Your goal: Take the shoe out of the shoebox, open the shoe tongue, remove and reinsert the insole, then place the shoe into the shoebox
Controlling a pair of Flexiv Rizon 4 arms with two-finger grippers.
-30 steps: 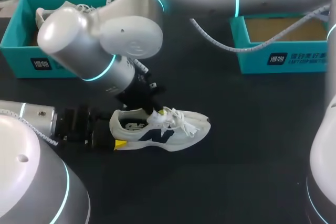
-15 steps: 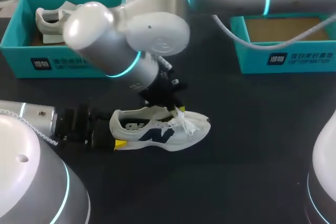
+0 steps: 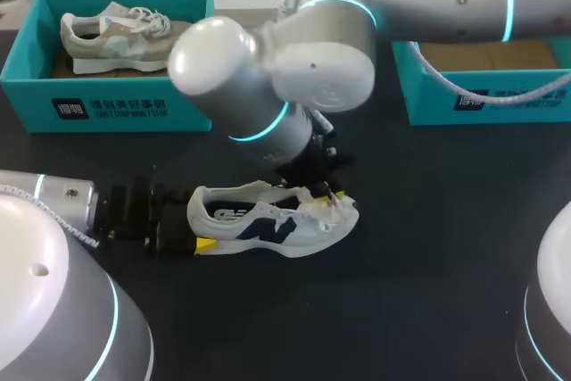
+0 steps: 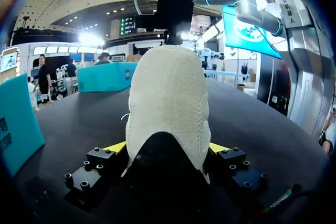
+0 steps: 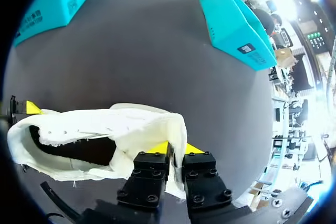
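White shoe (image 3: 272, 220) lying on the table (image 3: 428, 247), near the teal box (image 3: 36, 73).
You've got the left gripper (image 4: 167, 148) clamped around its heel (image 4: 168, 98) and the right gripper (image 5: 176, 149) pinched narrow on its tongue (image 5: 177, 124).

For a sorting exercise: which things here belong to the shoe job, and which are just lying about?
Job: white shoe, left claw on its heel, right claw pinching its tongue, box at right.
Lying about: box at left, beige shoe inside it.
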